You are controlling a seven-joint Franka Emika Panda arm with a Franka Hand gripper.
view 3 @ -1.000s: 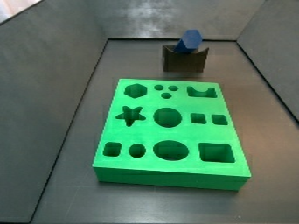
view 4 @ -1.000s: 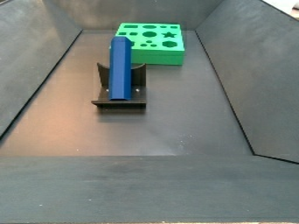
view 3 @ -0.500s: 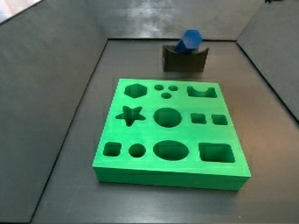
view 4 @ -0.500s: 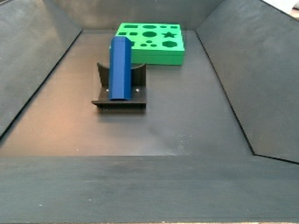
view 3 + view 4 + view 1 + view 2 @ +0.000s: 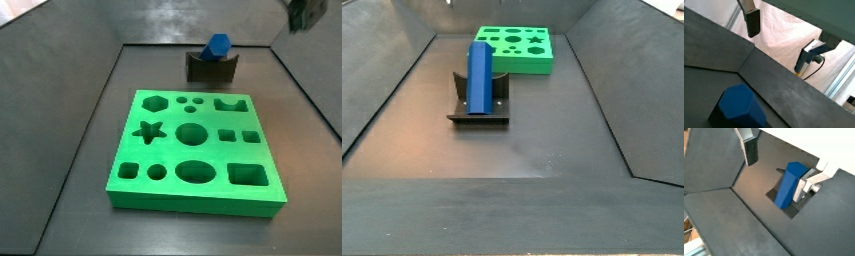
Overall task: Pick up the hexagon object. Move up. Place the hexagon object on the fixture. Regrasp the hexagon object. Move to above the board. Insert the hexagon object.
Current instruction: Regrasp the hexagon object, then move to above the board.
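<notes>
The hexagon object (image 5: pixel 480 72), a long blue prism, leans steeply in the notch of the dark fixture (image 5: pixel 478 112). In a side view only its top end (image 5: pixel 218 45) shows above the fixture (image 5: pixel 210 68). The green board (image 5: pixel 195 148) lies flat on the floor, its shaped holes empty. My gripper (image 5: pixel 306 16) hangs high at the bin's far corner, blurred, well apart from the rod. Both wrist views show it open, with dark pads (image 5: pixel 751 22) (image 5: pixel 750 151) wide apart and nothing between them. Far below lies the hexagon object (image 5: pixel 789 185) (image 5: pixel 743 104).
Sloping dark grey walls (image 5: pixel 389 85) close in the bin floor on all sides. The board (image 5: pixel 516 50) lies just behind the fixture in a side view. A white backdrop and a cable (image 5: pixel 811 70) show beyond the bin's rim.
My gripper has come into a side view at the upper right corner, moving down. The hexagon object, fixture and board have not moved.
</notes>
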